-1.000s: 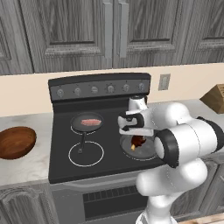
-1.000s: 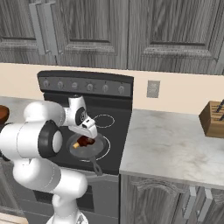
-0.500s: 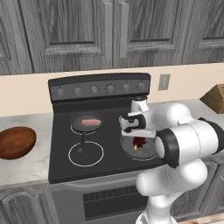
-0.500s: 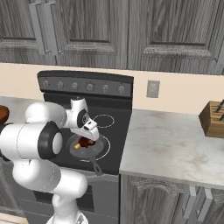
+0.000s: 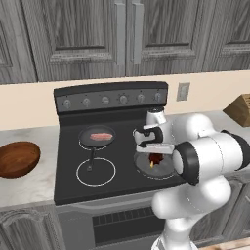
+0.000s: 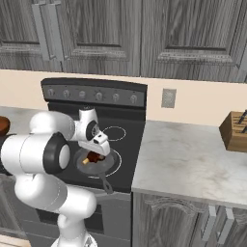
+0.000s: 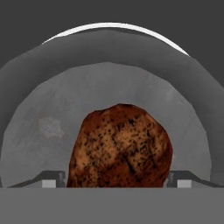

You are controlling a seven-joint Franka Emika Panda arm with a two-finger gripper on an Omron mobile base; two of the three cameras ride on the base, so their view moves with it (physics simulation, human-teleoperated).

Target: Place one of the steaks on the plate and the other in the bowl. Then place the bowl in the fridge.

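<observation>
A dark brown steak point(image 5: 156, 159) point(image 6: 94, 157) point(image 7: 120, 146) lies in the front right frying pan point(image 5: 144, 168) point(image 7: 43, 127) on the stove. My gripper point(image 5: 155, 152) point(image 6: 96, 152) point(image 7: 116, 181) points down into that pan, open, one fingertip on each side of the steak and close to its flanks. The pale pink steak point(image 5: 100, 135) rests flat in the back left pan point(image 5: 111, 137). The reddish-brown bowl point(image 5: 18, 158) point(image 6: 2, 124) stands on the counter left of the stove, with nothing in it. The plate and the fridge are out of view.
The back left pan's long handle point(image 5: 91, 156) points toward the stove front. The front pan's handle point(image 6: 103, 183) juts over the stove edge. A knife block point(image 5: 239, 110) point(image 6: 236, 130) stands at the far right of the marble counter point(image 6: 193, 164). Dark cabinets hang above.
The hand has sunk a little lower into the front right pan, down around the dark steak. The dark steak has shifted a little in its pan; the pink steak, the pans and the bowl have stayed put.
</observation>
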